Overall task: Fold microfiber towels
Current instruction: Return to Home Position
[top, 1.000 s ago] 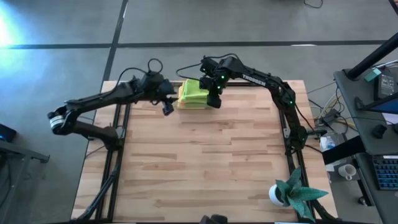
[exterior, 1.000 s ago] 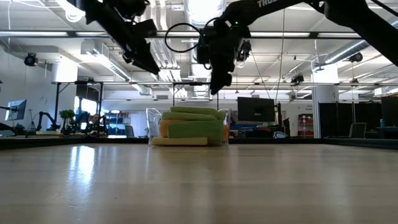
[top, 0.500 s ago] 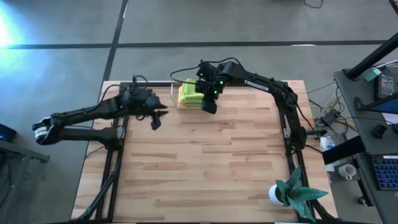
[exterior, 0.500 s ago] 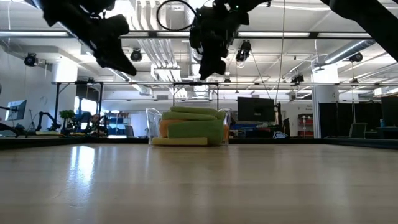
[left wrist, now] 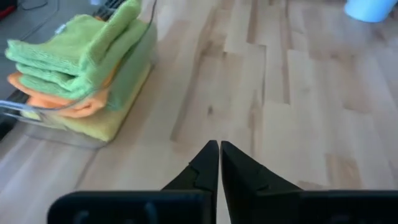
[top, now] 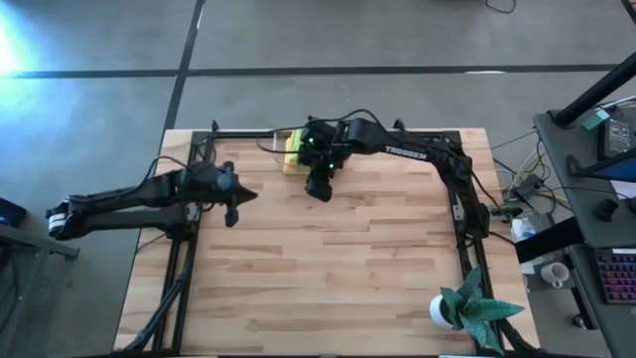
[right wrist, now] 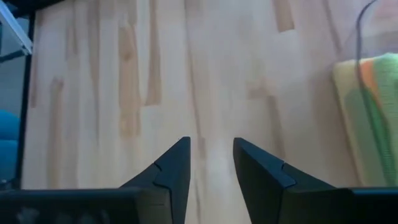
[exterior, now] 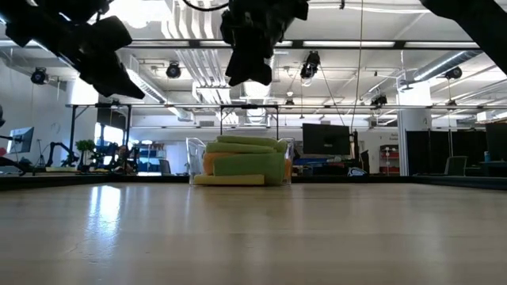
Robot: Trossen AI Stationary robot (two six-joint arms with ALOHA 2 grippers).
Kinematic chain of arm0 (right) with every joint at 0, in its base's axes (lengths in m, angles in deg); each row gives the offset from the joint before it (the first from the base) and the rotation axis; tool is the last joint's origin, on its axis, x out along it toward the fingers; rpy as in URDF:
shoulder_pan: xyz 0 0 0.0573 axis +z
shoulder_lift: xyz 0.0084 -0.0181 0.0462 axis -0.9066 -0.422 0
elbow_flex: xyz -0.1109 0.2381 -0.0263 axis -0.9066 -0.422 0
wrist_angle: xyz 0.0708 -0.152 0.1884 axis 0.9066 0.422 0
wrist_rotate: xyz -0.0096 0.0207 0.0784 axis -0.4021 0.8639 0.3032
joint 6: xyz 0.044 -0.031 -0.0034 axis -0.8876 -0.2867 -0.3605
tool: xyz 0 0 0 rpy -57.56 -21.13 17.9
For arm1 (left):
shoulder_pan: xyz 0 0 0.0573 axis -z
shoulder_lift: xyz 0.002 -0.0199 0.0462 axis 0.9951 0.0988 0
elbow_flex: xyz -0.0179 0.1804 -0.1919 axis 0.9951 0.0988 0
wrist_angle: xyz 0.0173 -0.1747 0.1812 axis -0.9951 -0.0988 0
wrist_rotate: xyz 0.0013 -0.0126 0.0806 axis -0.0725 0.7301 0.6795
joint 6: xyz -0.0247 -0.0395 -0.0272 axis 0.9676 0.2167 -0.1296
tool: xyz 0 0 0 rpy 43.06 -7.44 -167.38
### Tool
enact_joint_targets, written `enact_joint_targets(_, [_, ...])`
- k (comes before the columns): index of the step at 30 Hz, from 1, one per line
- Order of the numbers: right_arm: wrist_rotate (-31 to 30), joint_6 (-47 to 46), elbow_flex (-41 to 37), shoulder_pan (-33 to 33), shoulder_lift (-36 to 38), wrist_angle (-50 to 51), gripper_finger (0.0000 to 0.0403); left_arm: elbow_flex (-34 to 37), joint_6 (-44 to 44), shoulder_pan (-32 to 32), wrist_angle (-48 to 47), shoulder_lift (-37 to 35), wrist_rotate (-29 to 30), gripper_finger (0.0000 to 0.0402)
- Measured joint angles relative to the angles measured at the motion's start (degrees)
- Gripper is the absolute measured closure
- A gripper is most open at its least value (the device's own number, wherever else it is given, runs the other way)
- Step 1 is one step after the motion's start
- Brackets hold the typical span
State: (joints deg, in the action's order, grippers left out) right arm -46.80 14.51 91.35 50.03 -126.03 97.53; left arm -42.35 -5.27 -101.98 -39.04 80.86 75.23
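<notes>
Green-topped towels (exterior: 242, 162) sit binned; left hand (top: 232, 216), pressed together, and right hand (top: 318, 189), spread, have withdrawn.

High cam hangs way above the table (top: 328, 268) looking straight down, so it catches the whole wooden top plus some floor, while the low cam sits right at tabletop height and stares flat across the boards into the room behind. Each wrist cam rides its arm and looks past two dark fingers (left wrist: 205, 165) at the wood from close up. All four share the stack of towels (left wrist: 74, 68) in the clear bin (exterior: 195, 158), which is far off in the low view.
</notes>
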Motion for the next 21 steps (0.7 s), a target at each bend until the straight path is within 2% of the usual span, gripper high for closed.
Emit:
enact_joint_targets(6, [-0.5,-4.1,0.0,3.3,0.1,-0.6,0.0292,2.2,3.9,2.3,1.0,-4.8,-0.9,0.0401])
enact_joint_targets(10, [-4.0,-4.5,0.2,5.3,0.1,-0.6,0.0302,4.4,7.3,3.7,4.4,-8.3,-1.8,0.0401])
enact_joint_targets(21, [-6.0,-6.6,1.3,6.3,2.9,-0.8,0.0331,12.5,14.2,6.2,7.6,-18.3,-1.9,0.0402])
